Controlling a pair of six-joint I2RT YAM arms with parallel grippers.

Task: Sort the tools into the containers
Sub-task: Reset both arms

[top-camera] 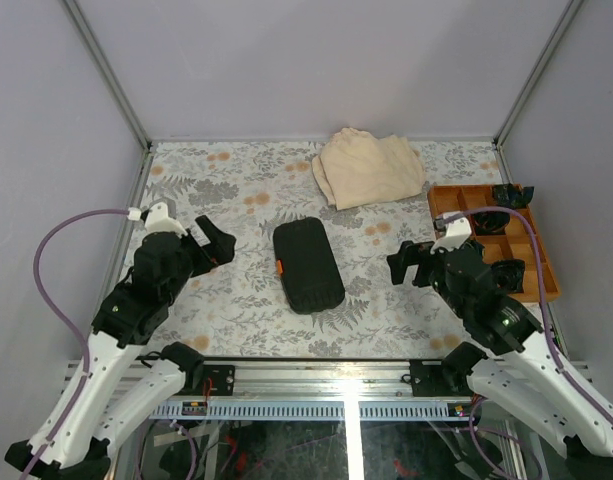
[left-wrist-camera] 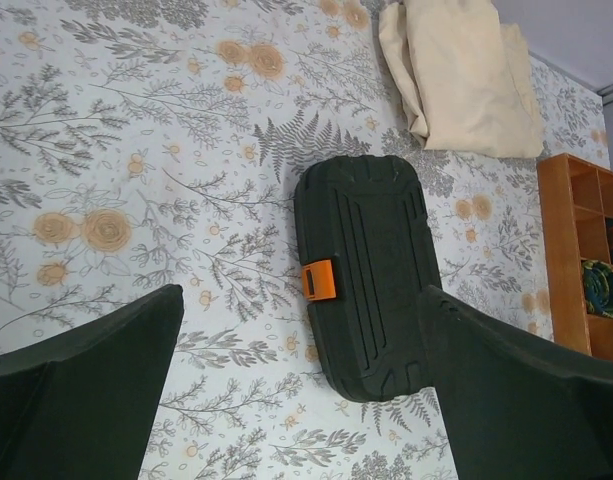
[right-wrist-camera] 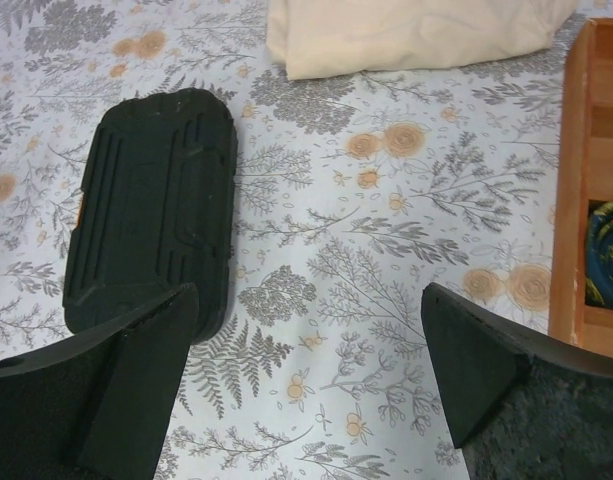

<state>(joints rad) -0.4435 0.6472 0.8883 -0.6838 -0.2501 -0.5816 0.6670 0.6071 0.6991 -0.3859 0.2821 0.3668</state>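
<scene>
The container, a black hard-plastic tool case (top-camera: 308,265) with an orange latch (top-camera: 279,267) on its left side, lies shut in the middle of the floral table. No tools show in any view. My left gripper (top-camera: 218,248) hovers left of the case, open and empty. In the left wrist view the case (left-wrist-camera: 371,275) lies ahead between my spread fingers, nearer the right one. My right gripper (top-camera: 408,263) stands open and empty to the right of the case. In the right wrist view the case (right-wrist-camera: 151,205) lies by my left finger.
A folded beige cloth (top-camera: 371,168) lies at the back, right of centre. A wooden compartment tray (top-camera: 486,189) holding dark items sits along the right edge, close to my right arm. Grey walls enclose the table on three sides.
</scene>
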